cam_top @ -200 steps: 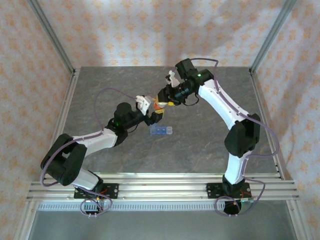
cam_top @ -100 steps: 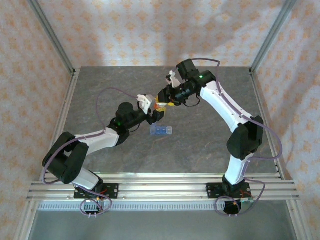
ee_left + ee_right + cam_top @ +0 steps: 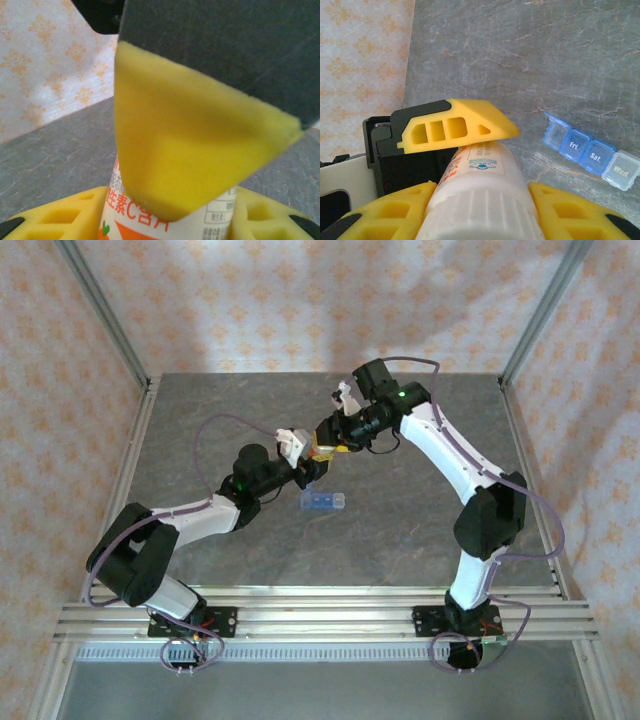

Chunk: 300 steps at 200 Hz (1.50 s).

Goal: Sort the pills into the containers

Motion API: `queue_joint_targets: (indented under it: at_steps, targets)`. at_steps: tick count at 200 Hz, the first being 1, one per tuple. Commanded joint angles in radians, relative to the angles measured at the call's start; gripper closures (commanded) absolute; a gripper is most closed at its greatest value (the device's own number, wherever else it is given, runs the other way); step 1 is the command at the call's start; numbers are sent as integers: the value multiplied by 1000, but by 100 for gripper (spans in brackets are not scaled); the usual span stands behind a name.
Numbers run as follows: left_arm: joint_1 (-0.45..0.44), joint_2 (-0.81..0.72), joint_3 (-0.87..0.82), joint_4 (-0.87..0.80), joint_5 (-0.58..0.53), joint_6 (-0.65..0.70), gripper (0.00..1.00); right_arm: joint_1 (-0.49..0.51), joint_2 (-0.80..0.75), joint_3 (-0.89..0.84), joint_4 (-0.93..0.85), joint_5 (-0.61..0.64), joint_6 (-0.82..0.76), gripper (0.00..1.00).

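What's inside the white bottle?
You can't see inside: the white bottle is solid white, and its ribbed cap is on. Only the printed label shows.

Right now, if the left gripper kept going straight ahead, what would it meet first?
Probably the bottle, sitting between its jaws and held by the right gripper; depth is unclear.
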Motion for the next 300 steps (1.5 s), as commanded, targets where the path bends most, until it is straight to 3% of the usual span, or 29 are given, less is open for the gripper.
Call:
queue_joint_targets:
  at_steps: [1, 58, 120, 183, 228, 253, 300]
  targets:
    - [0, -1, 44, 57, -12, -46, 68, 9, -21, -13, -6, -25, -8, 71]
    - [0, -30, 60, 0, 2, -41, 93, -7, -34, 9, 12, 27, 18, 34]
    - [0, -45, 45, -15, -21, -45, 100, -37, -115, 3, 43, 56, 40, 18]
    - [4, -74, 33, -66, -48, -46, 100, -88, -216, -95, 144, 121, 142, 18]
    - [6, -89, 60, -150, -26, -59, 100, -89, -335, -285, 412, 312, 342, 19]
    - [9, -95, 73, -173, -23, -78, 100, -85, -383, -373, 566, 336, 444, 19]
    - [12, -76, 99, -173, -6, -121, 100, -38, -354, -372, 599, 356, 486, 19]
